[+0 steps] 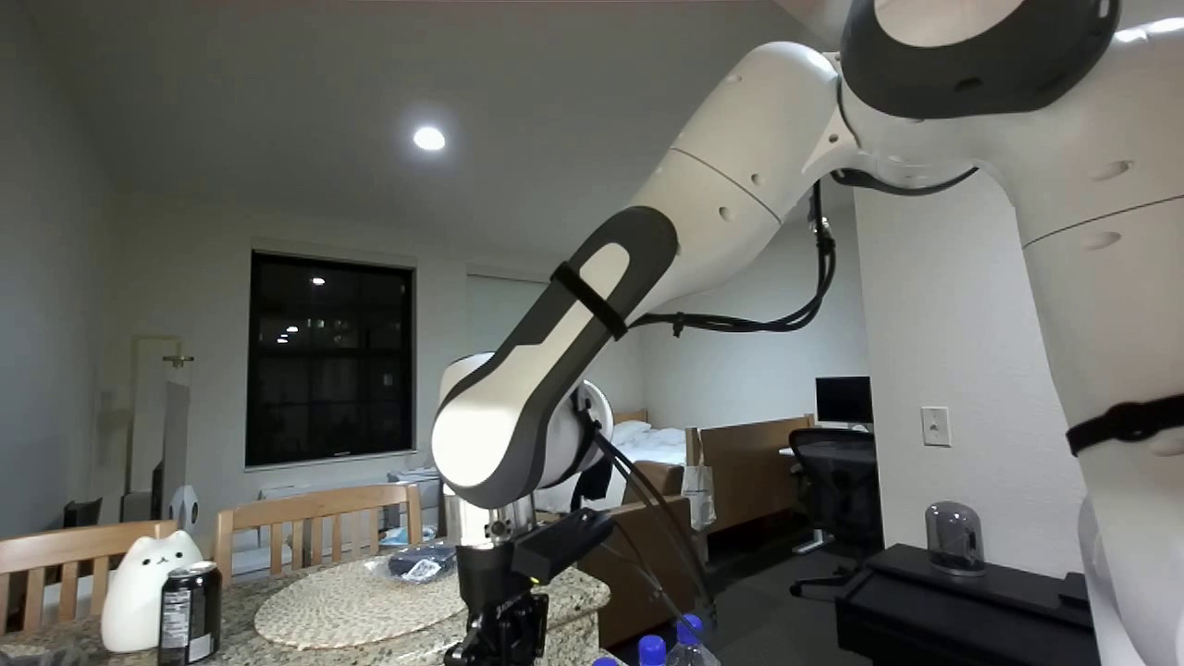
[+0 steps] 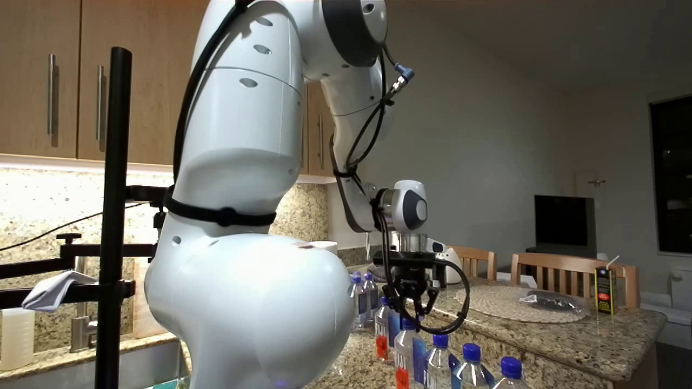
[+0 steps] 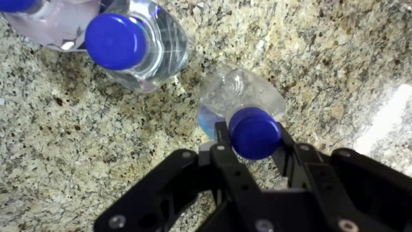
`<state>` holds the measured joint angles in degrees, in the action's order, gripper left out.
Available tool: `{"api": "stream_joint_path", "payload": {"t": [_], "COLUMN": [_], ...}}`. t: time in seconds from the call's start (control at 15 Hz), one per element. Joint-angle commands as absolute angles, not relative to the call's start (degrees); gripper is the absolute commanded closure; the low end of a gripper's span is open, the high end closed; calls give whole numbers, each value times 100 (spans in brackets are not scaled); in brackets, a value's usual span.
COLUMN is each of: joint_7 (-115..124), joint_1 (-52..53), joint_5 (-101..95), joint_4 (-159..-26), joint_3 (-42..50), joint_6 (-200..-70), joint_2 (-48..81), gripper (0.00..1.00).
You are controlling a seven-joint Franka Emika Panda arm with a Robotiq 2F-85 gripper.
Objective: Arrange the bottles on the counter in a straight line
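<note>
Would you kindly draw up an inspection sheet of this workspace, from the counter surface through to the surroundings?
Surface: speckled stone countertop, with a raised section alongside; bright glare patch in the wrist view.
Job's things: clear plastic bottles with blue caps on the lower level; at least five in a row, two more bottles farther back.
Clutter: white cat figure, black can, drink carton and round woven mat bearing a plastic package, all on the raised section.
End effector: closed on one bottle at its blue cap.
Cables: black, strapped to the robot arm, with slack loops.
Surroundings: wooden chairs, dark window, bed, office chair.
</note>
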<state>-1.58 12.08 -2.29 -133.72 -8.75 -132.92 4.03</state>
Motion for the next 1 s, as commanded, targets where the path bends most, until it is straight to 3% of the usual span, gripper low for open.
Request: {"api": "stream_joint_path", "payload": {"t": [0.0, 0.93], "joint_7": [-43, -341], "joint_1": [1126, 1034], "joint_5": [-324, -252], "joint_4": [-13546, -14030], "joint_3": [-897, -806], "joint_6": [-13181, -13452], "joint_2": [215, -196], "gripper": [85, 85]}}
